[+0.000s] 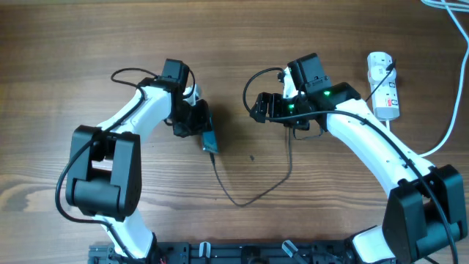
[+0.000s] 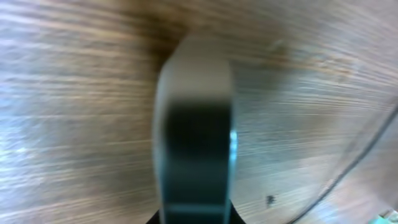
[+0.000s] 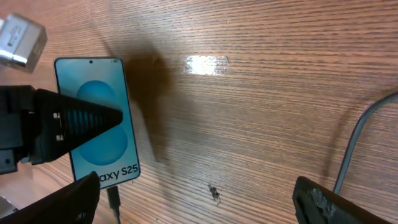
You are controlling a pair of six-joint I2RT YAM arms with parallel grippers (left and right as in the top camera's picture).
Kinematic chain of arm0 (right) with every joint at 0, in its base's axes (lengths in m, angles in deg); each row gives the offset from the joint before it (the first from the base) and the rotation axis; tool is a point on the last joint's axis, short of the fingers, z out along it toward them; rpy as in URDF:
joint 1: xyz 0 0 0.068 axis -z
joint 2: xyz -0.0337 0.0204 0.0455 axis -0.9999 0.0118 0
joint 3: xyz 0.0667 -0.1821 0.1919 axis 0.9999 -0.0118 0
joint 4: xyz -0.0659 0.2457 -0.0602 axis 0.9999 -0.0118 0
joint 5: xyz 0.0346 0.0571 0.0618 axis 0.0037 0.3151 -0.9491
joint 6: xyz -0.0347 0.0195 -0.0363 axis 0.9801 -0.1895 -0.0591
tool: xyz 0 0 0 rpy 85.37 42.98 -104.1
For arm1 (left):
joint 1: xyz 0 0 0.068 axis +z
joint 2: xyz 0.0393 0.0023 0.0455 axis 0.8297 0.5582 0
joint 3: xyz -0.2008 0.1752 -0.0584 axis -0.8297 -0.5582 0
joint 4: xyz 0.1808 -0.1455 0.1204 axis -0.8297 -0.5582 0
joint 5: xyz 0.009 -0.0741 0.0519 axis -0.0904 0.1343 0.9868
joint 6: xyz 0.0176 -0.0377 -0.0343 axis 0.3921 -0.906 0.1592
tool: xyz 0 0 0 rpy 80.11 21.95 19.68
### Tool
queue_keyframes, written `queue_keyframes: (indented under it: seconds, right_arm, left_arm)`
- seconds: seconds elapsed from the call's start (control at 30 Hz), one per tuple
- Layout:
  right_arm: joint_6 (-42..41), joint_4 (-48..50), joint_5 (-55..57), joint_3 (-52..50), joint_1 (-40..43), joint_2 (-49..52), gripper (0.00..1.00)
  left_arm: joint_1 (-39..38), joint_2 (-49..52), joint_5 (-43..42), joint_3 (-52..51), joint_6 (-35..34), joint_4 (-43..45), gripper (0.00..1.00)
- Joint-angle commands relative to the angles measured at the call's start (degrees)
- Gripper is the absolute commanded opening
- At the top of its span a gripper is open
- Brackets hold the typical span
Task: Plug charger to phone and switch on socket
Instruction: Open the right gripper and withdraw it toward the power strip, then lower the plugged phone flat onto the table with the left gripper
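Note:
The phone point(image 1: 209, 139) is held tilted on edge over the wooden table with its teal screen facing right. In the right wrist view point(image 3: 93, 93) its white text band is at the near end. My left gripper point(image 1: 194, 121) is shut on the phone's front and back, and one black finger point(image 3: 81, 118) crosses the screen. In the left wrist view the phone point(image 2: 196, 137) is a blurred edge-on shape. The charger cable point(image 1: 242, 202) loops across the table, and its plug tip point(image 3: 113, 198) sits at the phone's bottom end. My right gripper point(image 3: 196, 202) is wide open and empty, just right of the phone point(image 1: 256, 108). The socket point(image 1: 382, 84) lies far right.
A thick white cord point(image 1: 448, 125) runs from the socket along the table's right edge to the far corner. A small dark speck point(image 3: 214, 193) marks the wood between my right fingers. A white part of the left wrist point(image 3: 18, 40) shows at the top left.

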Motion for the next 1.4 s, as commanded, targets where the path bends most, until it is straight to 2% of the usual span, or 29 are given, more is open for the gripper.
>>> queue_keyframes:
  seconds: [0.0, 0.07, 0.1, 0.13, 0.3, 0.7, 0.8, 0.93, 1.0, 1.1, 1.2, 1.37]
  right_arm:
    - [1.01, 0.04, 0.94, 0.48, -0.13, -1.16, 1.00]
    - [1.01, 0.04, 0.92, 0.48, -0.13, -1.16, 1.00]
    - [1.03, 0.04, 0.92, 0.48, -0.13, -1.16, 1.00]
    - [1.01, 0.04, 0.92, 0.48, -0.13, -1.16, 1.00]
    - [1.01, 0.04, 0.92, 0.48, -0.13, -1.16, 1.00]
    - [1.01, 0.15, 0.92, 0.48, -0.13, -1.16, 1.00]
    - [1.01, 0.20, 0.94, 0.48, -0.13, -1.16, 1.00]
    - [1.01, 0.20, 0.92, 0.48, -0.13, -1.16, 1.00]
    - [1.01, 0.20, 0.94, 0.48, -0.13, -1.16, 1.00]
    - [1.01, 0.20, 0.92, 0.48, -0.13, -1.16, 1.00]
    - [1.01, 0.20, 0.94, 0.48, -0.13, -1.16, 1.00]
    - [1.01, 0.20, 0.92, 0.48, -0.13, -1.16, 1.00]
  left_arm:
    - [-0.42, 0.04, 2.78, -0.94, -0.48, -0.37, 0.04]
    - [-0.42, 0.13, 2.78, -2.21, -0.48, 0.81, 0.04]
    - [-0.42, 0.13, 2.78, -2.78, -0.48, 1.46, 0.08]
    - [-0.42, 0.13, 2.78, -3.15, -0.48, 1.95, 0.21]
    - [-0.42, 0.13, 2.78, -3.21, -0.48, 2.32, 0.16]
    - [-1.20, 0.13, 5.38, -3.26, -0.46, 3.52, 0.24]
    - [-2.86, 0.26, 8.44, -3.26, -0.48, 3.52, 0.24]
    - [-5.01, 0.50, 9.77, -3.26, -0.50, 4.07, 0.29]
    - [-5.60, 0.50, 10.62, -3.26, -0.48, 4.11, 0.35]
    - [-5.62, 0.50, 11.37, -3.26, -0.50, 4.13, 0.37]
    - [-5.62, 0.50, 11.37, -3.26, -0.50, 4.11, 0.44]
    - [-5.62, 0.50, 11.37, -3.26, -0.48, 4.15, 0.45]
